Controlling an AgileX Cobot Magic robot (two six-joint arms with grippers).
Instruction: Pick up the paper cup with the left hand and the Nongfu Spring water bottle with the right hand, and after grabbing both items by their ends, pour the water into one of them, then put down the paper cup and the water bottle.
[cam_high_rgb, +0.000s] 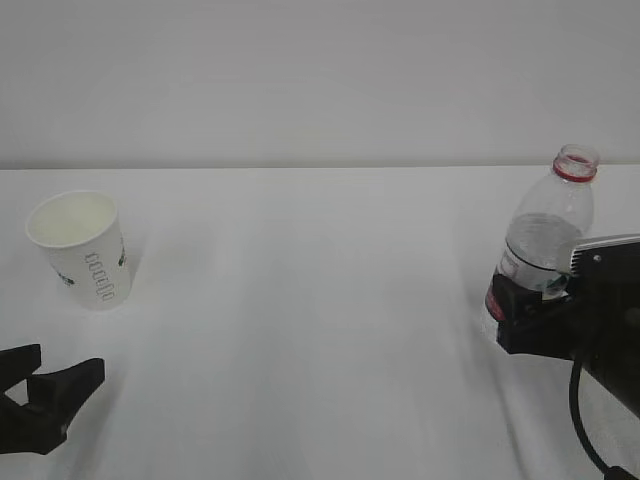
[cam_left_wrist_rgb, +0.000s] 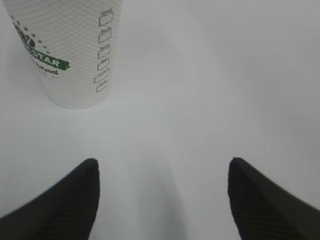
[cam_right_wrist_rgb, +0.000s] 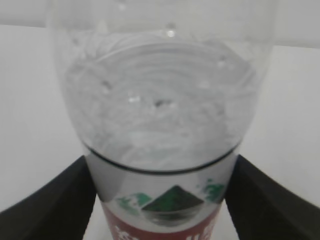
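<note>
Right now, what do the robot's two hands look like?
Both are black. The left hand ends in two pointed, wedge-shaped fingers. The right hand is chunkier, with a light grey plate on top and a black cable curling below it.

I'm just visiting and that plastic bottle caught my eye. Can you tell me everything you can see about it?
The Nongfu Spring water bottle is clear ribbed plastic with a red neck ring, no cap, and a red label with a small green picture. It leans in the exterior view and is partly filled with water. It sits at the table's right side, between the fingers of the right hand, which press its label; whether it is lifted I cannot tell.
</note>
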